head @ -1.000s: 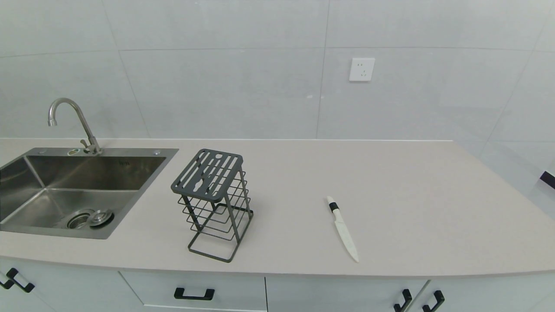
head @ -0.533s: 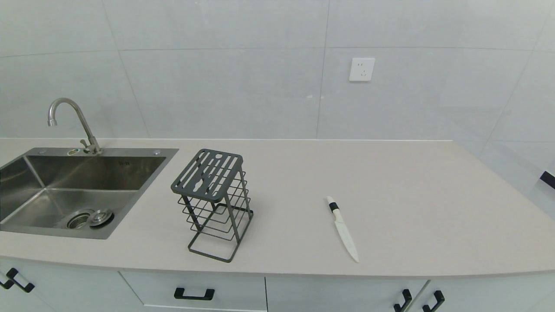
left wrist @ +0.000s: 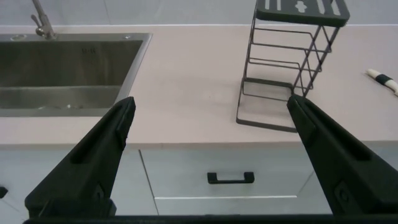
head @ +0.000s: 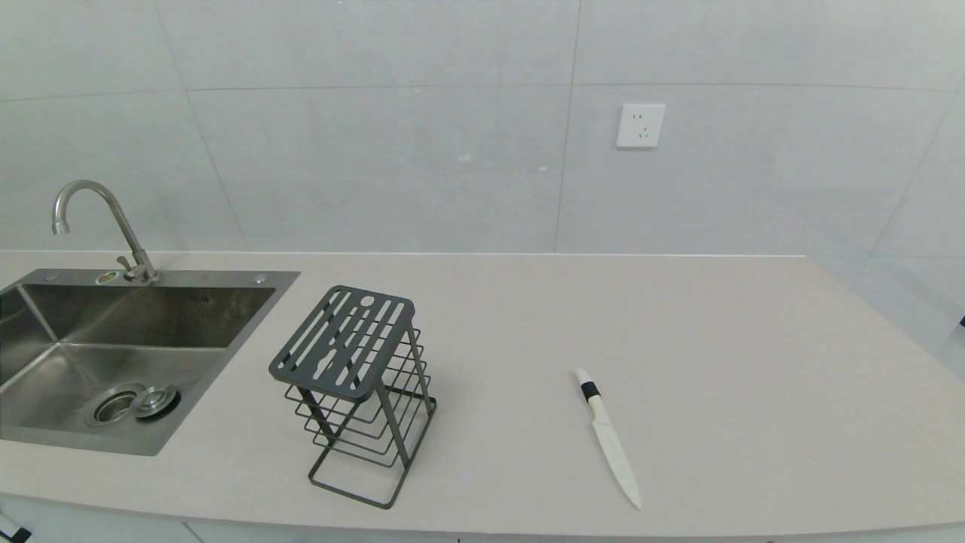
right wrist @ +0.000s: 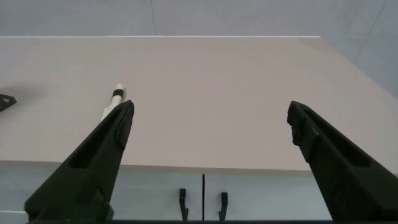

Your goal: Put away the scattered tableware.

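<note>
On the counter [head: 716, 339] beyond the right jaws, white knife [head: 608, 436], both sets of jaws spread.

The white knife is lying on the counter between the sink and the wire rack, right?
Not quite. The white knife lies on the counter to the right of the wire rack, away from the sink; the head view shows it.

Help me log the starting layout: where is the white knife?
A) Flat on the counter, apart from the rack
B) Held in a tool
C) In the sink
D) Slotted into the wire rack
A: the knife lies flat on the bare counter, well clear of the rack, on the robot's right of it.
</note>
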### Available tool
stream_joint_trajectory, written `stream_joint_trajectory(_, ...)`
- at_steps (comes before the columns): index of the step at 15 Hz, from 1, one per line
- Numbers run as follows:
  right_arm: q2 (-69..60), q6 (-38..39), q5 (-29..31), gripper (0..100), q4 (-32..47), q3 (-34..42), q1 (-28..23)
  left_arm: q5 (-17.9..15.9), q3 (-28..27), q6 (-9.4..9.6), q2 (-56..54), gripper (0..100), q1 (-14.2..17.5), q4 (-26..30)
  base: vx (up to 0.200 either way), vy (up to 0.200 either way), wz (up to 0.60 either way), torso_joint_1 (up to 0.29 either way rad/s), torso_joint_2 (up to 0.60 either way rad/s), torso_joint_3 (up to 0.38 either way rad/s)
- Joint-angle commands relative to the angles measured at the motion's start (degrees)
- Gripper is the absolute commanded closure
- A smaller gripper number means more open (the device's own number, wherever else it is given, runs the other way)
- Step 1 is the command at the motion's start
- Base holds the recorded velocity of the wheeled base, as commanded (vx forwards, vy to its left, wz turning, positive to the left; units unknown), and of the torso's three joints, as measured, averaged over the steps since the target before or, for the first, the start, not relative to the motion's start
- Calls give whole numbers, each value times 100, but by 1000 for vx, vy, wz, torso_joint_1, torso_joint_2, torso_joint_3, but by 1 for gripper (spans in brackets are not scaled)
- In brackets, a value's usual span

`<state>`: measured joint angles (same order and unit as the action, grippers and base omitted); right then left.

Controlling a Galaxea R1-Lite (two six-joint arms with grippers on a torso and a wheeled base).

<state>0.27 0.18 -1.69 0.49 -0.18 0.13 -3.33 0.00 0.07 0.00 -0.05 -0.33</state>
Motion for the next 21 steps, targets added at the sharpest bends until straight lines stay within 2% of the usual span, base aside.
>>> stream_joint_trajectory(1,8,-1,-6,0,-5,1,4,-1,0,1,0,0,5,-2,0,0,0,207,-27,149)
stream_joint_trajectory(8,8,34,2,0,-49,9,4,-10,0,28,0,0,5,-2,0,0,0,27,-3,22)
stream_joint_trajectory(9,8,52,2,0,-233,18,4,-10,0,28,0,0,5,-2,0,0,0,0,0,0)
stream_joint_trajectory(10,8,17,2,0,-1103,9,-13,-10,0,28,0,0,5,-2,0,0,0,0,0,0)
stream_joint_trajectory(11,8,-62,-68,0,-1332,-34,-13,-10,0,37,0,0,5,-2,0,0,0,0,0,0)
stream_joint_trajectory(13,79,-89,-789,0,-901,-193,13,-10,0,37,0,0,5,-2,0,0,0,0,0,0)
stream_joint_trajectory(15,430,-97,-1500,0,215,-817,22,-10,0,37,0,0,5,-2,0,0,0,0,0,0)
stream_joint_trajectory(16,518,-97,-1650,0,417,-966,13,-10,0,37,0,0,5,-2,0,0,0,0,0,0)
stream_joint_trajectory(17,1019,-97,-2116,0,918,-1406,22,-10,0,37,0,0,5,-2,0,0,0,0,0,0)
stream_joint_trajectory(19,1924,-89,-2467,0,1050,-1775,39,-10,0,37,0,0,5,-2,0,0,0,0,0,0)
stream_joint_trajectory(21,2663,-71,-2511,0,1076,-2223,145,-10,0,37,0,0,5,-2,0,0,0,0,0,0)
